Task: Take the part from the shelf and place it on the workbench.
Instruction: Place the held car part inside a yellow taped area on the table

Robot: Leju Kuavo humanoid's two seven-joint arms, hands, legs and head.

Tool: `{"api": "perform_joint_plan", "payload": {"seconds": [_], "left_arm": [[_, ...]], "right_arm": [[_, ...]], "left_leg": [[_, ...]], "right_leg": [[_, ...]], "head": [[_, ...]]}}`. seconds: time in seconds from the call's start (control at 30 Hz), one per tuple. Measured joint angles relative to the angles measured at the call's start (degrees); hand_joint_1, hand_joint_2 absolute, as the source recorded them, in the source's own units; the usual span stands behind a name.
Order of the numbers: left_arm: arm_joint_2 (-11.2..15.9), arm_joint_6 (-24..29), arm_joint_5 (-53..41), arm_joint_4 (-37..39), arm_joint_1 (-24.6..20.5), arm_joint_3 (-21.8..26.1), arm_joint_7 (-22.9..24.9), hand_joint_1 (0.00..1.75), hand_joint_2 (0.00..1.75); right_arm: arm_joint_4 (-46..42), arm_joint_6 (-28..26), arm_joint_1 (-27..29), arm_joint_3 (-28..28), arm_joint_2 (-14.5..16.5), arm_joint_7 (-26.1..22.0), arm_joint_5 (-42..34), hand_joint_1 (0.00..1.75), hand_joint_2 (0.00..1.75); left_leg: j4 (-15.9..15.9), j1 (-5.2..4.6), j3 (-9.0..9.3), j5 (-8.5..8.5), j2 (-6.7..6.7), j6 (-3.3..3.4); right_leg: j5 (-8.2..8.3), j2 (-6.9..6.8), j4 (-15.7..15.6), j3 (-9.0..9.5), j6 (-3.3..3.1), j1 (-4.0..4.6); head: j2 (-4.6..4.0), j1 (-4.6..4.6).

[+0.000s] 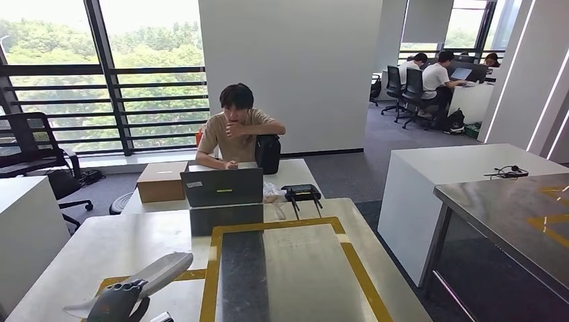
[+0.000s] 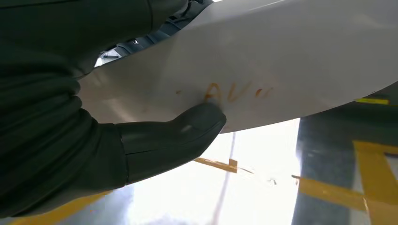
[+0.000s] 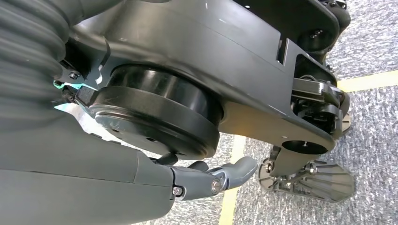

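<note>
A: As seen from the head view, the left hand (image 1: 121, 300) grips the part (image 1: 158, 272), a long pale grey curved panel, low at the near left over the workbench (image 1: 121, 245).

B: And the left wrist view?

A: The thumb (image 2: 183, 136) presses the part's (image 2: 281, 61) smooth face, just beside faint orange lettering. Yellow tape (image 2: 328, 192) and a dark strip lie on the workbench (image 2: 253, 187) beneath; whether the part touches the surface cannot be told.

B: The right hand?

A: The right hand (image 3: 211, 180) hangs over grey carpet (image 3: 371, 131) crossed by a yellow line (image 3: 234, 197); its fingers are nearly straight and hold nothing.

B: Surroundings?

A: A yellow-taped rectangle (image 1: 215, 268) frames the workbench's centre. Beyond sit a laptop (image 1: 221, 186), a cardboard box (image 1: 161, 181) and a seated person (image 1: 236, 131). A steel table (image 1: 516, 215) stands to the right.
</note>
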Motion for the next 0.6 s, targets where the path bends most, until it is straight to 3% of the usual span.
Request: {"api": "perform_joint_plan", "payload": {"seconds": [0.17, 0.3, 0.53, 0.6], "left_arm": [[-0.75, -0.83, -0.78, 0.32, 1.34, -2.43, 0.1, 1.75, 1.75], [-0.8, -1.93, -1.44, 0.6, 1.4, -3.62, 1.27, 0.0, 1.75], [-0.8, -2.07, -2.09, 1.01, 1.39, -4.9, 3.73, 0.0, 1.75], [-0.8, -2.29, -2.01, 1.13, 1.37, -5.07, 4.41, 0.0, 0.87]], "right_arm": [[0.0, -0.04, 0.15, 0.08, 0.05, 0.67, -0.54, 0.0, 1.75], [0.0, -0.1, 0.37, 0.08, 0.05, 0.13, -0.75, 0.0, 0.0], [0.0, -0.13, 0.46, 0.08, 0.05, -0.31, -0.98, 0.0, 0.0], [0.0, -0.14, 0.46, 0.08, 0.05, -0.31, -1.1, 0.0, 0.0]], "left_leg": [[-0.01, -0.01, 0.0, 0.0, 0.0, 0.0], [-0.05, 0.01, 0.01, 0.0, 0.0, -0.01], [-0.08, 0.01, 0.02, 0.04, 0.0, -0.05], [-0.08, 0.01, 0.02, 0.04, 0.0, -0.05]], "right_leg": [[-0.01, -0.04, -0.01, -0.03, 0.0, 0.07], [-0.01, -0.03, 0.0, -0.03, -0.01, 0.1], [-0.01, -0.03, 0.0, -0.03, -0.01, 0.1], [-0.01, -0.03, 0.0, -0.03, -0.01, 0.1]], "head": [[0.0, 0.0], [0.0, 0.0], [0.0, 0.0], [0.0, 0.0]]}}
